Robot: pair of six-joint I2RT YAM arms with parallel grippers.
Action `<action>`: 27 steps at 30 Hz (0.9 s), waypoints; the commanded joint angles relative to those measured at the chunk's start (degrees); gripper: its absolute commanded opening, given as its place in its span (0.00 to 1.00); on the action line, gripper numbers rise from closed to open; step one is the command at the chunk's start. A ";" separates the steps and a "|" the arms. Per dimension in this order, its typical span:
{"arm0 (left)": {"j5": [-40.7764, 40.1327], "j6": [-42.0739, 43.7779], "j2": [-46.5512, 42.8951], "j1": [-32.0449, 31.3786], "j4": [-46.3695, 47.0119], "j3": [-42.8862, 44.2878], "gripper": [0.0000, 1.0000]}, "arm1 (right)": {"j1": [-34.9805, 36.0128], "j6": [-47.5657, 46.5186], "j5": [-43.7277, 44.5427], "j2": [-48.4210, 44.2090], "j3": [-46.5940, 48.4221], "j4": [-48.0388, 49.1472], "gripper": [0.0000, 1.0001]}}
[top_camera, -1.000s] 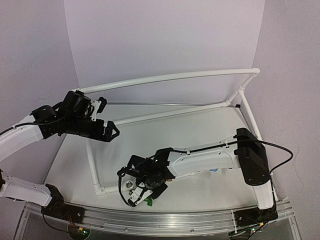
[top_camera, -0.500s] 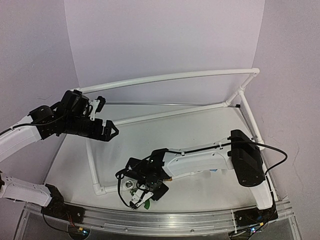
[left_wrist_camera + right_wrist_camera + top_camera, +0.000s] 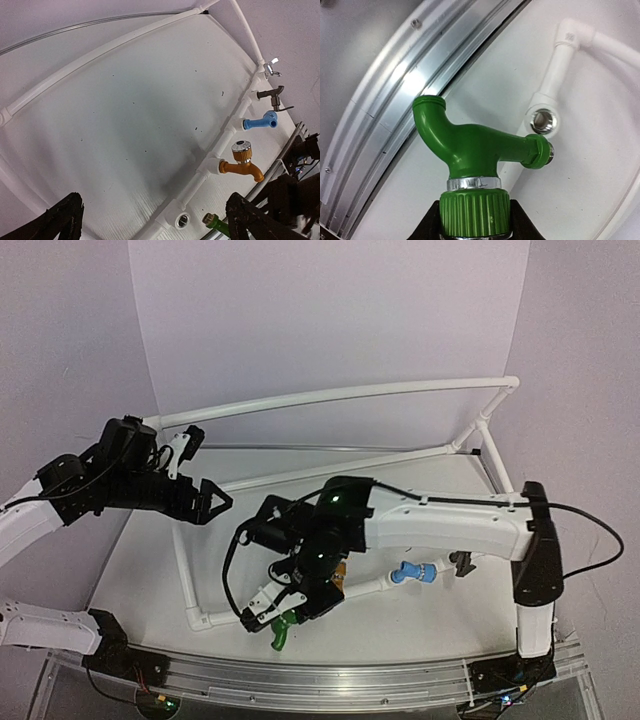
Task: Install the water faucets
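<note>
Beside the pipe socket (image 3: 542,121), green faucet (image 3: 470,145) in right end effector (image 3: 475,225)

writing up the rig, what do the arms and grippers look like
Both arms have white shells between black joint housings. A black cable runs along the right arm and loops by its wrist, where a small green light shows. The left arm has a thin black cable too. The left gripper and right gripper are mostly black with white parts.

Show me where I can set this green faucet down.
Bare: the table between far pipe and near pipe. Crowded: along the near pipe, with orange faucet, blue faucet, and the right gripper holding the green faucet by the empty socket.
</note>
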 commanded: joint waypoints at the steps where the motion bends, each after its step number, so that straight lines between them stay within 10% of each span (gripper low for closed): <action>1: 4.61 5.25 -1.92 -0.25 2.01 1.95 1.00 | -0.25 3.60 -3.78 -9.36 1.50 -2.51 0.01; 12: 15.82 8.88 -4.04 -0.25 5.57 -0.94 0.96 | -1.38 5.09 0.49 -26.18 -8.65 14.28 0.00; 27: 41.19 -25.75 -2.65 -0.34 35.61 -4.89 0.89 | -0.32 -9.84 12.93 -37.60 -21.82 38.23 0.00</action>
